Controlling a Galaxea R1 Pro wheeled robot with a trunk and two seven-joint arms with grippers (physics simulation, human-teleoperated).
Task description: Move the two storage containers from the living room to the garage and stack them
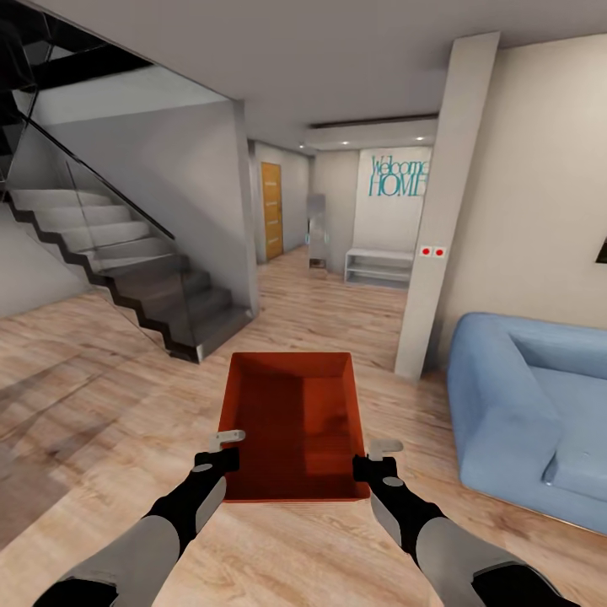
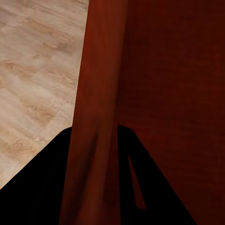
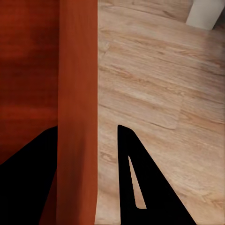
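One orange-red storage container [image 1: 291,421], open side up with nothing in it, hangs in front of me over the living room's light wood-plank floor [image 1: 93,405]. My left gripper [image 1: 226,447] is shut on its left wall, and my right gripper [image 1: 384,451] is shut on its right wall. In the left wrist view the container wall [image 2: 96,93] runs between the dark fingers of the left gripper [image 2: 93,129]. In the right wrist view the container wall [image 3: 77,93] passes through the right gripper [image 3: 86,126] the same way. The garage is out of view.
A blue sofa [image 1: 523,413] stands close on the right, beside a white pillar [image 1: 438,211]. A dark staircase with a glass rail [image 1: 126,261] rises on the left. Between them a hallway leads to a wooden door [image 1: 271,211] and a white bench [image 1: 379,265].
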